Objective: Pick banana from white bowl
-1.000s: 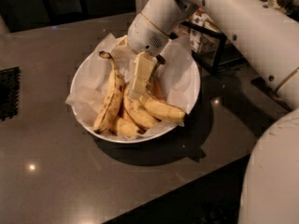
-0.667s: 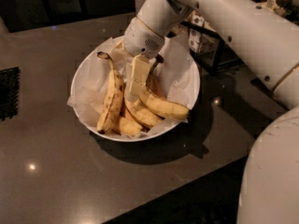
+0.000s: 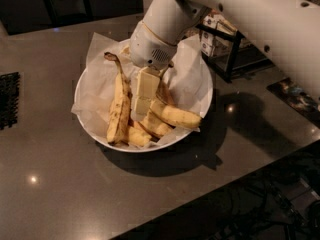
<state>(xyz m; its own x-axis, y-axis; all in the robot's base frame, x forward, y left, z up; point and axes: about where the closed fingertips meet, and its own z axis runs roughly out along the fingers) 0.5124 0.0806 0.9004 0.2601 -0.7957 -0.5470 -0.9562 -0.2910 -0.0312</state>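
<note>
Sitting on a dark countertop (image 3: 60, 184) in a dim room, the white bowl (image 3: 206, 103) holds the banana (image 3: 119, 111); the gripper (image 3: 139, 104) hangs just beside it, grip unclear.

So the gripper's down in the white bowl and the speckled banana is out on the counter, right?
No. The camera view shows the gripper down in the white bowl, but the banana lies in the bowl beside it, not on the counter.

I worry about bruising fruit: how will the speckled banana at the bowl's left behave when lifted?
The banana is heavily brown-speckled, so probably soft and easily bruised. It lies on crinkled paper in the white bowl, so it may slide if nudged. The gripper, down in the bowl beside it, could jostle the other bananas.
</note>
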